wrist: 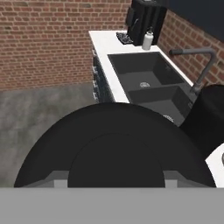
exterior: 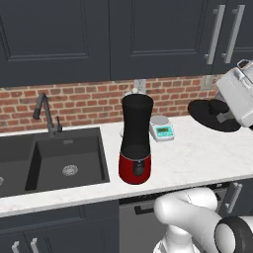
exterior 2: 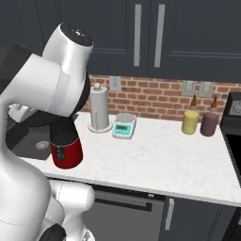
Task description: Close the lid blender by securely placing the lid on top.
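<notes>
The blender [exterior: 136, 143] stands on the white counter just right of the sink, a tall black jar on a glossy red base, its top uncovered. In the right base view my arm hides the jar's upper part and leaves its lower part and the red base [exterior 2: 66, 151] showing. Off to the blender's right, near jar-top height, my gripper [exterior: 223, 112] is shut on the lid [exterior: 210, 116], a flat black disc held tilted in the air, apart from the jar. In the hand view the lid [wrist: 116, 144] spreads across the lower half, with the blender jar [wrist: 209, 118] at the right edge.
A dark sink [exterior: 66, 158] with a faucet [exterior: 47, 114] lies left of the blender. A white-and-teal scale [exterior: 162, 128] and a paper towel roll [exterior 2: 99, 111] stand by the brick wall. Yellow [exterior 2: 190, 122] and brown [exterior 2: 209, 124] canisters stand far right. Cabinets hang overhead.
</notes>
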